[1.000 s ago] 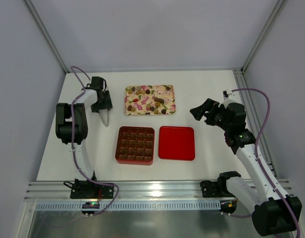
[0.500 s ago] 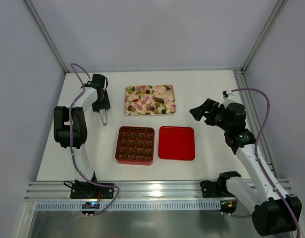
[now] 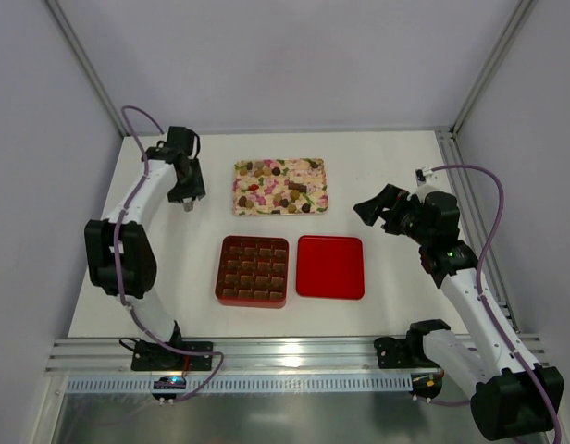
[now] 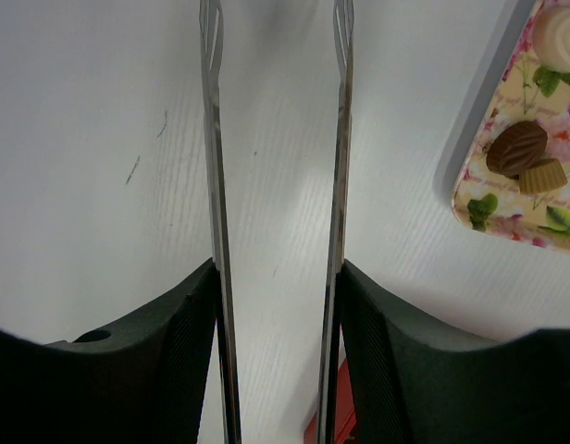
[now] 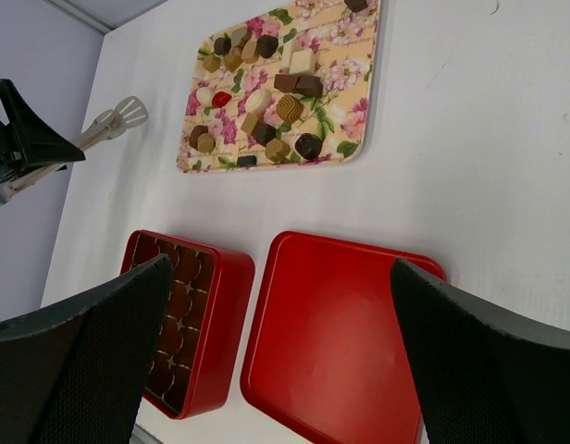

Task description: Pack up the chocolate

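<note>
The chocolate (image 3: 280, 187) lies as several small brown pieces on a cream floral tray (image 3: 241, 209) at the back of the table; in the right wrist view the chocolate (image 5: 287, 107) sits mixed with lighter pieces. My left gripper (image 3: 184, 188) hovers left of the tray, part open, holding metal tongs (image 4: 211, 139) whose two blades run along its fingers (image 4: 174, 351) with nothing between them. Two chocolate pieces (image 4: 516, 148) show at the tray corner. My right gripper (image 3: 373, 211) hangs open at the right, above and beyond the lid.
A square red box (image 3: 253, 270) with brown cups stands in front of the tray. Its flat red lid (image 3: 330, 266) lies right beside it. The right wrist view shows the box (image 5: 188, 314), the lid (image 5: 340, 333) and the tongs (image 5: 109, 125).
My left arm has risen, lifting the tongs higher above the table. The right arm has not moved.
</note>
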Action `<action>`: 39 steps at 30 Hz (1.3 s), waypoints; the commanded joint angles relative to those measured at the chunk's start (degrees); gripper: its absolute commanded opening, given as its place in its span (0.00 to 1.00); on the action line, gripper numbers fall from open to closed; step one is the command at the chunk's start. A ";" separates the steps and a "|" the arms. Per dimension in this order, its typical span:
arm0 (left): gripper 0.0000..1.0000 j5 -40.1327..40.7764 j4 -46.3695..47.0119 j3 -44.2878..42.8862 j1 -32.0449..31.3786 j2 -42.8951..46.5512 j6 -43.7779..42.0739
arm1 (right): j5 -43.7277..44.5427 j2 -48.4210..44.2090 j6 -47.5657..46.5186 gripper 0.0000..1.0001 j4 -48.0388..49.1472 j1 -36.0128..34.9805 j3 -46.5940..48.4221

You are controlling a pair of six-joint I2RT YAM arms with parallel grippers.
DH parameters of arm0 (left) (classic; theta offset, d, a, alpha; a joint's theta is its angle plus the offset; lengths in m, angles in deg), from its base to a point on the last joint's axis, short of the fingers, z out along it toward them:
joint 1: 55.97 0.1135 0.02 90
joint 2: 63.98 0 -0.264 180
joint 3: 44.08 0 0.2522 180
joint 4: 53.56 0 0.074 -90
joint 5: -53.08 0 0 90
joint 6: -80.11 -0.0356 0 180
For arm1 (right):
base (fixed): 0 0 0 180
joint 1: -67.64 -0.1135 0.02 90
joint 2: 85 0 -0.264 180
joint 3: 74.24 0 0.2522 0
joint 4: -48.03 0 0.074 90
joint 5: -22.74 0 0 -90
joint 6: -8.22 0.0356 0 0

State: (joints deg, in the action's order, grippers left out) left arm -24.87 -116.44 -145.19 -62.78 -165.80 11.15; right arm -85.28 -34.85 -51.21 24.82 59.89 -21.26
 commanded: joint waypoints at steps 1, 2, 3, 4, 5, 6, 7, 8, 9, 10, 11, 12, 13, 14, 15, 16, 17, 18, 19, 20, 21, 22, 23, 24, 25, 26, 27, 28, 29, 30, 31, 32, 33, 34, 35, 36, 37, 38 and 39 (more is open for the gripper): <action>0.52 0.43 -3.87 -3.61 -1.45 4.17 0.58 | -0.52 0.21 0.46 1.00 1.37 0.01 0.68; 0.52 0.43 -4.22 -3.96 -1.89 4.61 0.58 | -0.61 0.30 0.55 1.00 1.45 0.01 0.68; 0.52 0.25 -4.92 -4.32 -2.07 5.57 0.58 | -0.61 0.30 0.46 1.00 1.37 0.01 0.68; 0.52 0.08 -5.19 -4.93 -2.24 6.02 0.58 | -0.61 0.39 0.55 1.00 1.37 0.10 0.68; 0.52 -0.01 -5.63 -5.28 -2.68 6.45 0.58 | -0.61 0.30 0.55 1.00 1.19 0.01 0.77; 0.52 -0.45 -6.50 -5.63 -2.94 6.81 0.58 | -0.61 0.39 0.46 1.00 1.10 0.10 0.77; 0.51 -0.54 -6.86 -6.33 -3.30 7.51 0.50 | -0.61 0.30 0.55 1.00 1.10 0.01 0.77; 0.51 -0.54 -7.30 -6.78 -4.08 7.77 0.41 | -0.61 0.30 0.55 1.00 1.02 0.01 0.85; 0.50 -0.80 -8.00 -7.56 -4.52 8.04 0.50 | -0.61 0.39 0.46 0.99 0.93 0.01 0.86; 0.50 -1.24 -8.35 -7.92 -5.49 8.39 0.58 | -0.61 0.39 0.46 0.99 0.84 0.01 0.94; 0.50 -1.59 -9.05 -8.97 -6.11 8.57 0.67 | -0.61 0.39 0.55 0.98 0.84 -0.07 0.94; 0.50 -1.60 -9.41 -9.32 -6.72 8.57 0.67 | -0.70 0.39 0.46 0.98 0.84 -0.07 0.94; 0.50 -1.51 -9.67 -9.68 -8.21 8.48 0.93 | -0.61 0.30 0.63 0.98 0.67 -0.07 0.86; 0.48 -1.68 -10.11 -10.55 -9.00 8.39 1.11 | -0.61 0.30 0.63 0.98 0.66 -0.07 0.86; 0.46 -2.03 -10.20 -10.99 -9.62 8.22 1.20 | -0.52 0.30 0.55 0.98 0.49 0.01 0.86; 0.45 -2.21 -10.38 -11.43 -11.11 8.04 1.63 | -0.52 0.21 0.55 0.98 0.40 -0.16 0.77; 0.45 -2.21 -10.29 -11.79 -11.90 7.43 1.90 | -0.52 0.12 0.46 0.98 0.14 -0.07 0.77; 0.45 -2.38 -10.38 -12.49 -12.52 6.99 2.08 | -0.44 0.12 0.37 0.98 0.05 -0.16 0.77; 0.45 -3.00 -10.29 -12.84 -13.75 6.46 2.60 | -0.44 -0.05 0.37 0.98 -0.13 -0.07 0.77; 0.45 -3.18 -10.38 -13.28 -14.54 5.68 2.78 | -0.44 -0.23 0.11 0.98 -0.65 -0.16 0.77; 0.45 -3.09 -10.29 -14.07 -15.24 5.15 3.04 | -0.35 -0.40 0.02 0.98 -0.83 -0.16 0.77; 0.45 -3.09 -10.12 -14.51 -16.91 4.71 3.22 | -0.17 -0.49 -0.24 0.98 -1.09 -0.16 0.77; 0.45 -3.09 -9.77 -14.86 -17.79 4.18 3.66 | -0.09 -0.75 -0.33 0.98 -1.53 -0.16 0.77; 0.45 -3.09 -9.85 -15.82 -18.50 2.96 3.83 | 0.09 -1.02 -0.42 0.98 -1.62 -0.16 0.68; 0.45 -3.09 -9.68 -16.35 -19.98 2.33 4.01 | 0.09 -1.19 -0.51 0.98 -1.88 -0.16 0.59; 0.45 -3.44 -9.59 -16.88 -20.61 1.46 4.27 | 0.09 -1.46 -0.60 0.98 -2.23 -0.16 0.59; 0.45 -3.44 -9.67 -18.11 -21.31 0.06 4.45 | 0.09 -1.63 -0.68 0.98 -2.32 -0.16 0.59; 0.45 -3.61 -9.76 -18.73 -22.45 -0.74 4.62 | 0.09 -1.72 -0.68 0.98 -2.59 -0.16 0.51; 0.45 -3.62 -9.94 -19.25 -22.98 -1.36 4.80 | 0.18 -1.81 -0.77 0.98 -2.94 -0.16 0.50; 0.45 -3.62 -9.85 -19.96 -23.86 -2.41 5.24 | 0.18 -1.98 -0.77 0.98 -3.11 -0.25 0.50; 0.45 -3.62 -9.94 -20.22 -24.21 -2.85 5.42 | 0.27 -2.16 -0.86 0.98 -3.12 -0.08 0.42; 0.45 -3.70 -9.68 -20.23 -24.56 -3.03 5.50 | 0.35 -2.42 -0.86 0.98 -3.29 -0.16 0.33; 0.45 -3.88 -9.50 -20.31 -25.18 -3.56 5.77 | 0.36 -2.43 -0.86 0.98 -3.29 -0.16 0.24; 0.45 -3.97 -9.50 -20.23 -25.27 -3.82 5.86 | 0.44 -2.60 -0.86 0.98 -3.29 -0.07 0.07; 0.44 -3.97 -9.33 -20.14 -25.53 -4.08 6.03 | 0.36 -2.51 -0.86 0.98 -3.38 -0.16 0.06; 0.44 -4.06 -9.24 -20.14 -25.97 -4.17 6.03 | 0.36 -2.60 -0.86 0.98 -3.38 -0.16 -0.02; 0.44 -4.06 -9.15 -20.23 -26.24 -4.52 6.03 | 0.44 -2.51 -0.95 0.98 -3.47 -0.16 -0.02; 0.43 -4.06 -9.06 -20.05 -26.50 -4.61 6.03 | 0.36 -2.60 -0.95 0.98 -3.47 -0.16 -0.02; 0.43 -4.06 -9.06 -20.05 -26.94 -4.79 6.03 | 0.44 -2.51 -0.95 0.98 -3.47 -0.16 -0.11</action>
State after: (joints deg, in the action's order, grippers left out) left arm -28.62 -126.32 -163.05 -89.00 -170.67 16.48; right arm -85.35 -36.56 -51.52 21.45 59.87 -21.26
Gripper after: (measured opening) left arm 0.440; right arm 0.977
